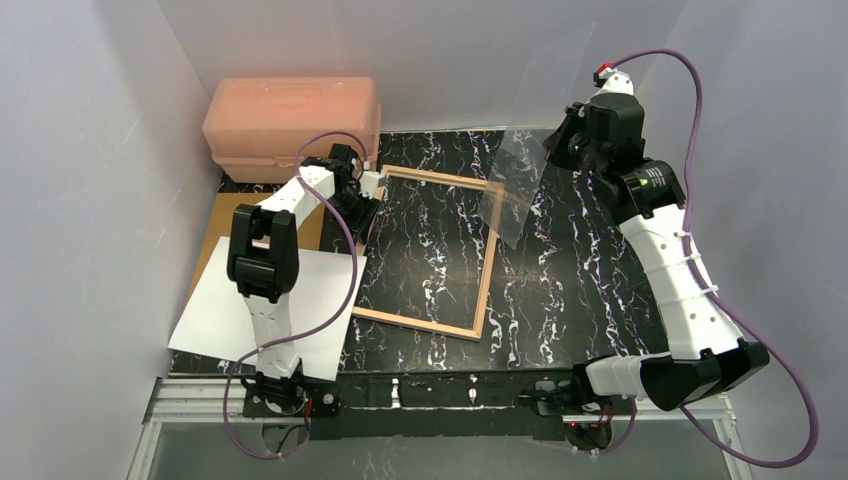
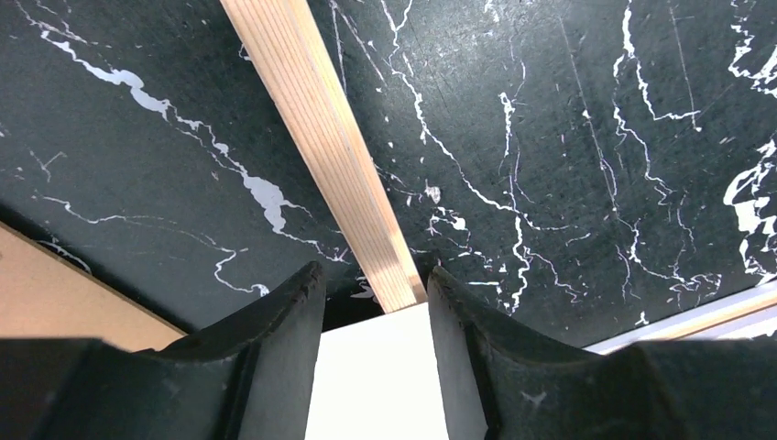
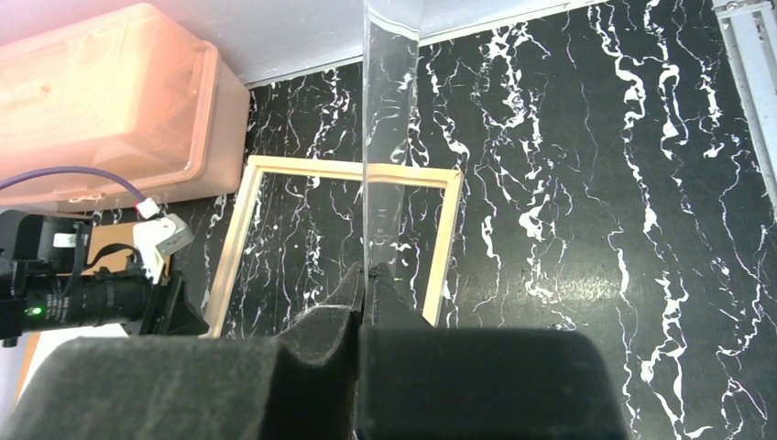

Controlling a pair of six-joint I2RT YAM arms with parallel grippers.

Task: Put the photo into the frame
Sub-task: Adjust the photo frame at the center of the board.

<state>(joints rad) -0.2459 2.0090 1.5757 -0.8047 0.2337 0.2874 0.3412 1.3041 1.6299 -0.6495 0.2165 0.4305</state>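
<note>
There are two robot arms, the left arm (image 1: 265, 262) and the right arm (image 1: 672, 262), and two purple cables (image 1: 352, 262), one to each arm. One desk (image 1: 585, 285) carries everything. There is one frame (image 1: 415, 322), one photo (image 1: 212, 312), one brown backing board (image 1: 222, 222), one clear pane (image 1: 515, 190) and one pink plastic box (image 1: 290, 122).

Photo (image 1: 215, 310) partly under left arm (image 1: 265, 260); backing board (image 1: 218, 220) mostly covered; picture side unseen.

No legible text, seemingly, on anything
</note>
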